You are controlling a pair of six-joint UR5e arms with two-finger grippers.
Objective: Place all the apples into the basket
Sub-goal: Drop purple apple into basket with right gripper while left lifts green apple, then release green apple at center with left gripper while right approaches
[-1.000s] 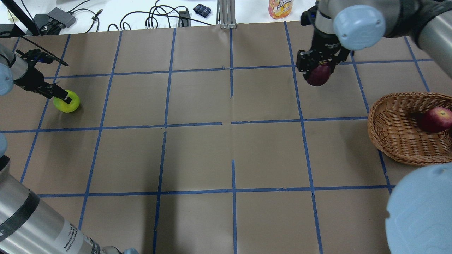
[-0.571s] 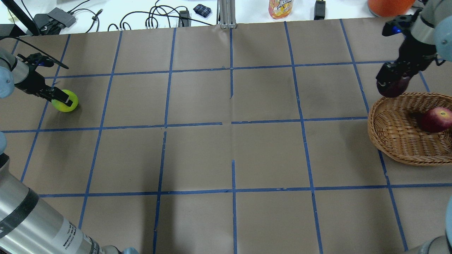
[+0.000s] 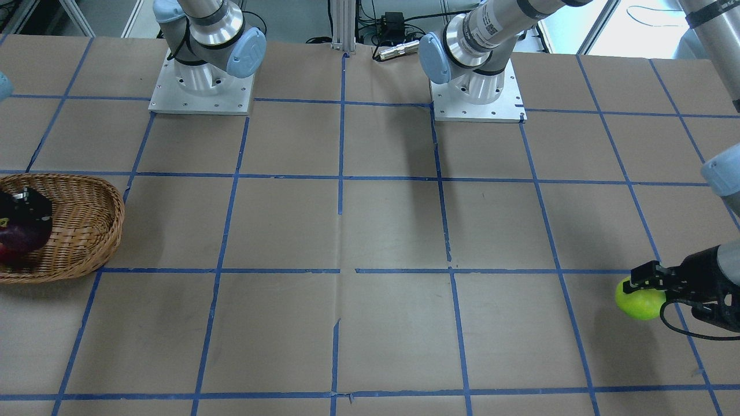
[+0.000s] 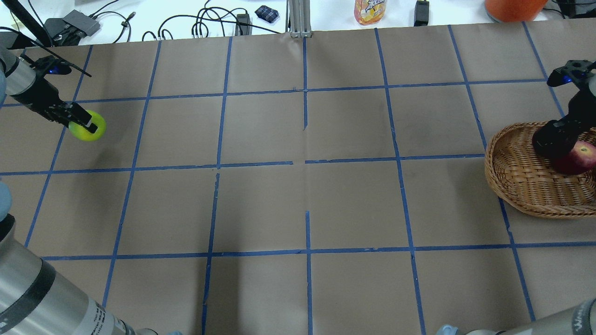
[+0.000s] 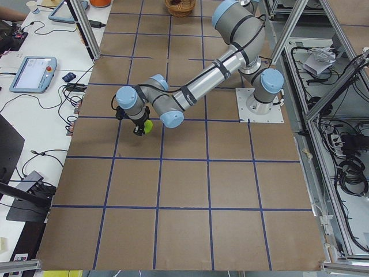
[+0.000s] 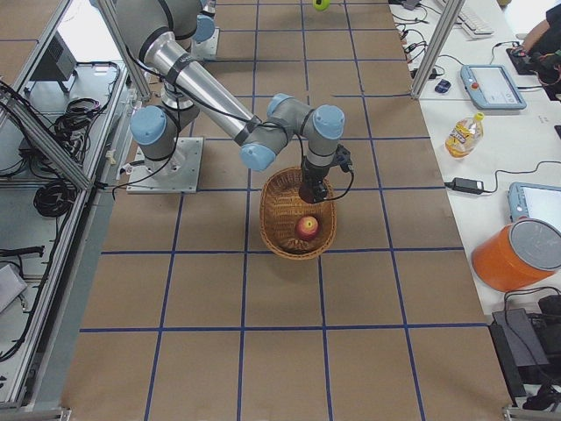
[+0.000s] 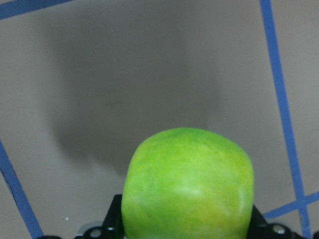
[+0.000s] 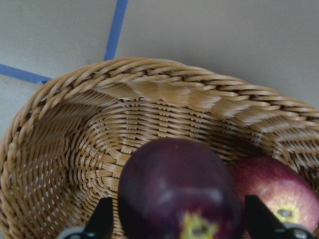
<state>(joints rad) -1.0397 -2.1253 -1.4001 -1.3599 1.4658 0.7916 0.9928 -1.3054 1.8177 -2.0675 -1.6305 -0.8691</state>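
My left gripper (image 4: 82, 122) is shut on the yellow-green apple (image 4: 89, 128) at the table's far left and holds it just above the paper. The apple fills the left wrist view (image 7: 188, 184) and also shows in the front view (image 3: 639, 299). My right gripper (image 4: 554, 138) is opening to let go of the dark maroon apple (image 8: 179, 191) just above the wicker basket (image 4: 512, 174). The red apple (image 4: 579, 157) lies in the basket, lower than the maroon one (image 8: 276, 196). In the overhead view the gripper hides the maroon apple.
The basket (image 3: 87, 231) sits at the table's right edge. A juice bottle (image 4: 370, 10), an orange container (image 4: 512, 5) and cables (image 4: 205, 25) lie on the white bench beyond the table's far edge. Both arm bases (image 3: 474, 86) stand at the near edge.
My right gripper has carried the maroon apple rightward from the far middle of the table, to just above the basket. My left gripper has lifted the green apple slightly away.
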